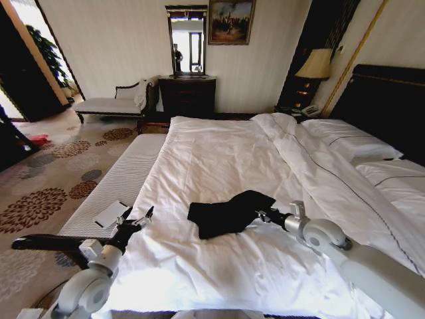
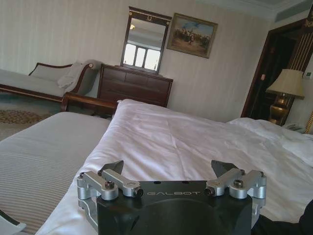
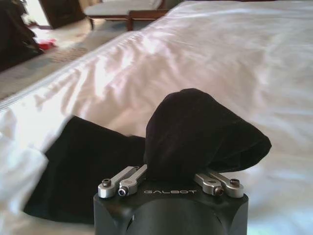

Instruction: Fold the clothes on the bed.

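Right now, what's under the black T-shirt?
The white duvet of the bed lies under the T-shirt. The right gripper pinches up one edge; the fingertips are buried in fabric.

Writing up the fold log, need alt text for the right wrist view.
The right gripper is shut on a raised fold of the black T-shirt, the rest of which lies flat on the bed's white duvet. Beyond the bed's edge are patterned carpet and a chaise bench.
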Controlling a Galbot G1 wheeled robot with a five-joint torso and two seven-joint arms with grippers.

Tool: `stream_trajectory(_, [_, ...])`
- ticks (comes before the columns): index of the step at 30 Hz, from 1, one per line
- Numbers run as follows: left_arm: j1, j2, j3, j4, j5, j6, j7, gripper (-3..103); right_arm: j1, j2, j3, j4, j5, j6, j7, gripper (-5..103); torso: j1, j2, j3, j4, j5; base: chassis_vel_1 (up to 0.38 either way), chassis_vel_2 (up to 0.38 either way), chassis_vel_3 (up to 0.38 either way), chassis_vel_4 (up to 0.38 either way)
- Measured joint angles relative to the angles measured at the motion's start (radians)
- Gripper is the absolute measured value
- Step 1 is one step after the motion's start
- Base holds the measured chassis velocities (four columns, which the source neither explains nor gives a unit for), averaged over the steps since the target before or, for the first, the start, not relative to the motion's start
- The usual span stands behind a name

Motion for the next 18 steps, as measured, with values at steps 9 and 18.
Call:
stream_trajectory(9, [0.048, -0.003, -0.058, -0.021, -0.007, -0.012, 0.010, 100, 0.249, 0.083, -0.280, -0.059, 0.024, -0.013, 0.032, 9, 0.000, 0.000, 0.000, 0.0002, 0.0002, 0.000, 0.000, 0.000, 0.000])
stream_trajectory(18, [0.094, -0.011, -0.088, -0.011, -0.004, -0.037, 0.031, 100, 0.368, 0.165, -0.429, -0.189, -0.032, -0.013, 0.043, 9, 0.000, 0.000, 0.000, 0.0000, 0.0002, 0.000, 0.000, 0.000, 0.000])
